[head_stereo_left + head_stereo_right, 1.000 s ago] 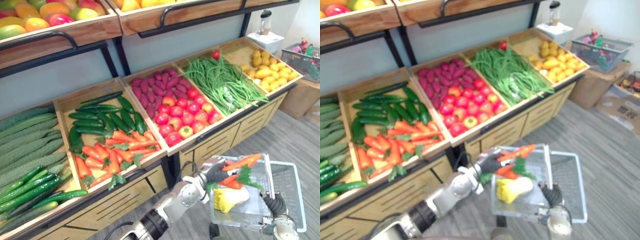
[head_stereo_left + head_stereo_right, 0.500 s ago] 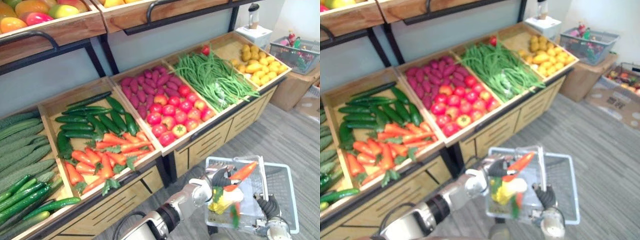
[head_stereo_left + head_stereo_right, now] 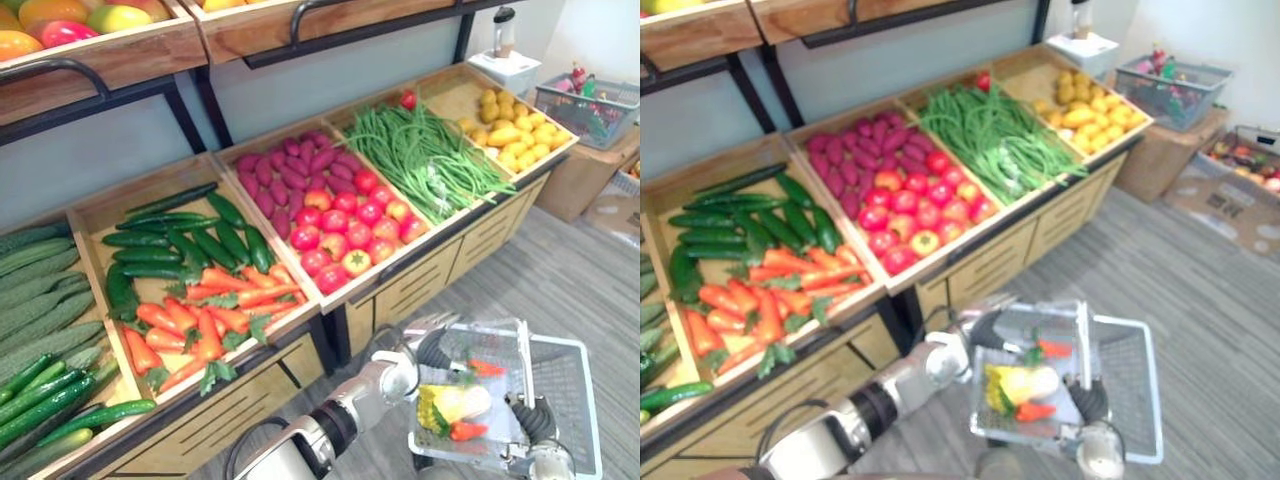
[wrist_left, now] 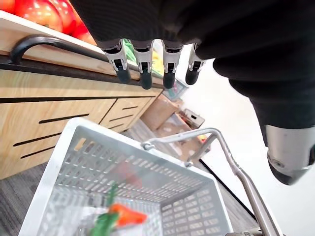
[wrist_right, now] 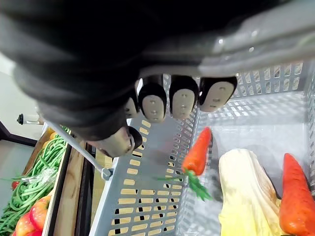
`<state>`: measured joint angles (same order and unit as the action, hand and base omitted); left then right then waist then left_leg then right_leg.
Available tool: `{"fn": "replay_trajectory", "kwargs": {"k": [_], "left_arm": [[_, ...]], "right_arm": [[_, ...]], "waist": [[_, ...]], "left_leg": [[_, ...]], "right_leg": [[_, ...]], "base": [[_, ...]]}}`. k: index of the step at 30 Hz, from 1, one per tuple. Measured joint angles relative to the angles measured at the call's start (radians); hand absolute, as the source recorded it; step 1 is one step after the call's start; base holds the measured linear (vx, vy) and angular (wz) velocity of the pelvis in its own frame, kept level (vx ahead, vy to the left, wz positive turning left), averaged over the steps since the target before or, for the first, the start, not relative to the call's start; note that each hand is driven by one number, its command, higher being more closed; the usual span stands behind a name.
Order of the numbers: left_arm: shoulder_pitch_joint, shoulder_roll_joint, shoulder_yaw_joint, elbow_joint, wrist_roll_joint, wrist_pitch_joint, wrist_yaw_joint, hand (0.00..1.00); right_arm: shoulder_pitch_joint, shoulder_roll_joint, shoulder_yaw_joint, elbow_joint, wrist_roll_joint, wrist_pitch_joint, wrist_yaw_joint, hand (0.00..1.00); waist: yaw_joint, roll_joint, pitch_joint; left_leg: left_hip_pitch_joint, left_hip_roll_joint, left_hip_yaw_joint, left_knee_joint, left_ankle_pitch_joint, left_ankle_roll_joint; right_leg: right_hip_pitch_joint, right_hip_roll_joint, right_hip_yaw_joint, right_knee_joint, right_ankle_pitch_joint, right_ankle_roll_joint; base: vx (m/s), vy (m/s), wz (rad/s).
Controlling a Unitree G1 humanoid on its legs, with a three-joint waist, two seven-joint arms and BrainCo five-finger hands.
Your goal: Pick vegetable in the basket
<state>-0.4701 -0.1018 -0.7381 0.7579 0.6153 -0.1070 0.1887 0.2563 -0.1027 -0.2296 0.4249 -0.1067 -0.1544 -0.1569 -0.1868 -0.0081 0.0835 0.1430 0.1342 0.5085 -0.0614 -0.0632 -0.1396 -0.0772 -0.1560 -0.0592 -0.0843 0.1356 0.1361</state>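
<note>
My left hand (image 3: pixel 432 346) hovers at the far-left corner of the pale grey basket (image 3: pixel 566 342), its fingers (image 4: pixel 143 65) straight and empty. Two orange carrots with green tops lie in the basket, one (image 3: pixel 486 368) toward the far side and one (image 3: pixel 467 431) nearer me. Between them rests a yellow-white leafy vegetable (image 3: pixel 455 402). My right hand (image 3: pixel 519 419) holds the basket up, its fingers (image 5: pixel 182 102) curled round the handle (image 4: pixel 217 142). In the right wrist view one carrot (image 5: pixel 198 152) lies beside the leafy vegetable (image 5: pixel 246 196).
A sloped wooden stand runs along the left with crates of cucumbers and carrots (image 3: pixel 205 300), purple roots and tomatoes (image 3: pixel 335 215), green beans (image 3: pixel 430 160) and yellow produce (image 3: pixel 510 125). Another basket (image 3: pixel 590 100) sits on a box at the back right. Grey floor lies beneath.
My left hand has opened and let go of the carrots, which dropped into the basket beside the leafy vegetable. The camera has shifted a little; the right hand keeps its grip.
</note>
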Motion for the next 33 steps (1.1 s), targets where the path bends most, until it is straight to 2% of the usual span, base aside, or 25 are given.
{"fn": "replay_trajectory", "kwargs": {"k": [3,6,8,9,11,15,16,18,22,25,27,31,33], "left_arm": [[0.013,0.027,0.0,-0.042,0.001,-0.002,0.0,0.0],[0.087,0.097,0.0,-0.231,-0.015,-0.034,0.001,0.0],[0.181,0.163,0.011,-0.382,-0.086,-0.113,0.007,0.0],[0.251,0.199,0.035,-0.458,-0.135,-0.155,0.015,0.0],[0.373,0.247,0.109,-0.576,-0.199,-0.187,0.027,0.0],[0.605,0.335,0.299,-0.756,-0.369,-0.222,0.046,0.0],[0.651,0.352,0.347,-0.774,-0.407,-0.233,0.047,0.0],[0.722,0.368,0.394,-0.788,-0.443,-0.245,0.05,0.0],[0.834,0.374,0.441,-0.777,-0.457,-0.261,0.039,0.0],[0.897,0.336,0.494,-0.67,-0.428,-0.278,0.059,0.0],[0.914,0.292,0.564,-0.512,-0.36,-0.277,0.104,0.0],[0.938,0.277,0.655,-0.308,-0.277,-0.276,0.146,0.0],[0.925,0.255,0.723,-0.157,-0.221,-0.253,0.181,0.0]], "right_arm": [[-0.015,0.004,0.0,0.027,0.0,0.0,-0.001,1.0],[-0.017,0.003,-0.001,0.057,0.0,-0.002,-0.005,1.0],[-0.019,0.003,-0.002,0.082,0.005,-0.01,-0.009,1.0],[-0.019,0.003,-0.007,0.105,0.01,-0.025,-0.013,1.0],[-0.016,0.003,-0.019,0.131,0.013,-0.044,-0.018,1.0],[-0.005,0.001,-0.061,0.184,0.031,-0.059,-0.052,1.0],[0.001,0.0,-0.073,0.196,0.031,-0.06,-0.055,1.0],[0.0,-0.002,-0.08,0.22,0.031,-0.062,-0.058,1.0],[-0.004,-0.006,-0.088,0.256,0.031,-0.072,-0.072,1.0],[0.001,-0.019,-0.095,0.302,0.032,-0.079,-0.087,1.0],[0.002,-0.019,-0.12,0.343,0.041,-0.089,-0.105,1.0],[0.004,-0.019,-0.12,0.386,0.047,-0.1,-0.125,1.0],[0.003,-0.019,-0.128,0.416,0.048,-0.112,-0.136,1.0]], "waist": [[0.0,-0.001,0.001],[0.005,-0.003,0.002],[0.01,-0.001,0.001],[0.015,0.0,0.0],[0.027,0.002,-0.001],[0.052,0.004,-0.004],[0.064,0.004,-0.004],[0.071,0.005,-0.018],[0.089,0.008,-0.033],[0.11,0.013,-0.053],[0.112,0.008,-0.063],[0.121,0.01,-0.08],[0.139,0.012,-0.084]], "left_leg": [[-0.001,0.002,0.0,0.014,-0.01,-0.001],[-0.003,0.004,-0.003,0.015,-0.013,-0.002],[-0.001,0.007,-0.006,0.02,-0.017,-0.004],[-0.001,0.011,-0.009,0.03,-0.023,-0.004],[-0.007,0.015,-0.013,0.041,-0.03,-0.004],[-0.021,0.022,-0.053,0.068,-0.036,-0.003],[-0.022,0.022,-0.06,0.069,-0.037,-0.003],[-0.035,0.02,-0.074,0.074,-0.038,0.0],[-0.044,0.017,-0.096,0.083,-0.038,0.002],[-0.054,0.015,-0.12,0.084,-0.035,0.006],[-0.055,0.013,-0.16,0.083,-0.031,0.01],[-0.055,0.013,-0.196,0.08,-0.026,0.011],[-0.055,0.009,-0.213,0.078,-0.023,0.014]], "right_leg": [[0.001,0.0,0.0,-0.002,0.0,0.0],[0.002,0.002,-0.001,-0.002,0.0,0.0],[0.012,0.003,-0.005,-0.004,0.0,0.0],[0.017,0.005,-0.007,-0.003,-0.001,0.0],[0.017,0.005,-0.011,-0.002,-0.002,0.0],[0.022,-0.001,-0.043,0.02,-0.019,-0.001],[0.03,-0.004,-0.052,0.019,-0.02,-0.001],[0.029,-0.009,-0.062,0.019,-0.022,0.0],[0.031,-0.017,-0.083,0.022,-0.024,-0.001],[0.035,-0.021,-0.11,0.025,-0.03,-0.001],[0.054,-0.026,-0.146,0.033,-0.044,0.0],[0.075,-0.03,-0.183,0.033,-0.054,-0.001],[0.086,-0.035,-0.2,0.031,-0.055,0.001]], "base": [[0.0,-0.038,-0.01],[-0.01,-0.044,0.0],[-0.03,-0.046,0.02],[-0.02,-0.033,0.03],[-0.03,-0.044,0.05],[-0.03,-0.047,0.25],[-0.05,-0.028,0.2],[-0.04,-0.019,0.19],[-0.01,-0.015,0.17],[-0.01,-0.021,0.24],[0.0,-0.017,0.4],[-0.01,-0.016,0.3],[-0.01,0.0,0.22]]}}
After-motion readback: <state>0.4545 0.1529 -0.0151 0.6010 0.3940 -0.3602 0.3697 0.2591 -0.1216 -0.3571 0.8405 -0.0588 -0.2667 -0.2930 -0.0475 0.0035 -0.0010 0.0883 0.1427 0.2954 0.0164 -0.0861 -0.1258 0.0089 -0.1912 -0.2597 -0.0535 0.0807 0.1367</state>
